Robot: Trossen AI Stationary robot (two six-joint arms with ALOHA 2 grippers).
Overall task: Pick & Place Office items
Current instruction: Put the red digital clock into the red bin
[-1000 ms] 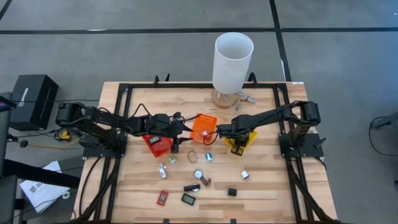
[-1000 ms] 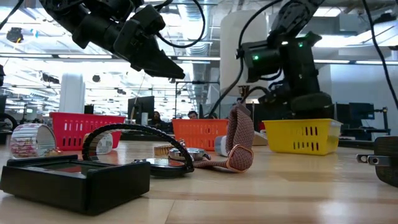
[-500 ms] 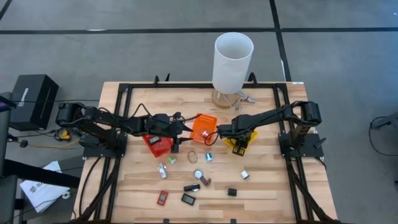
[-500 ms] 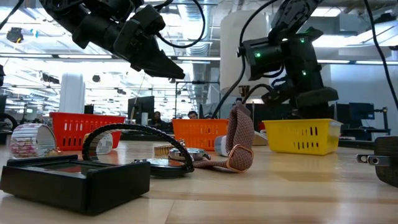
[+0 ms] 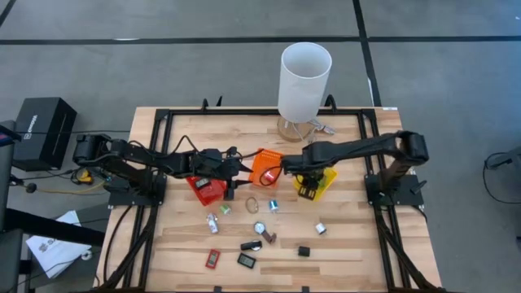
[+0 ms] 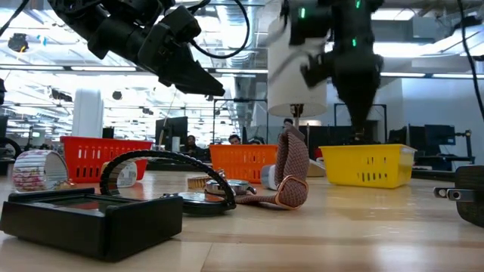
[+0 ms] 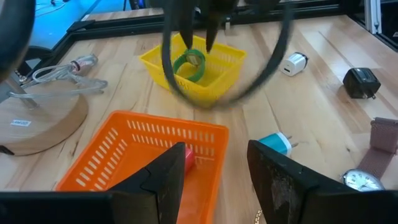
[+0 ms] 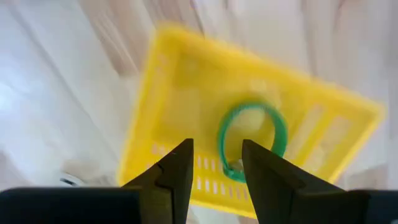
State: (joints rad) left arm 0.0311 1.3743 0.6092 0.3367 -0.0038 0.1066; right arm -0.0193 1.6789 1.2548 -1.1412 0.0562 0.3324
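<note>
My right gripper hangs open, pointing down, above the yellow bin. A green ring lies on the bin's floor, clear of the fingers; the left wrist view shows the ring too. My left gripper waits open in the air over the near rim of the orange bin, with nothing between its fingers. Several small office items lie loose on the table's near half, among them a tan ring, a watch and a black piece.
A red bin stands left of the orange bin. A tall white cylinder on a round wooden base stands at the far edge. A black frame borders the wooden table. A white plug lies nearer than the yellow bin.
My right gripper has risen straight up out of the yellow bin and now hangs clear above it. The green ring stays on the bin's floor.
</note>
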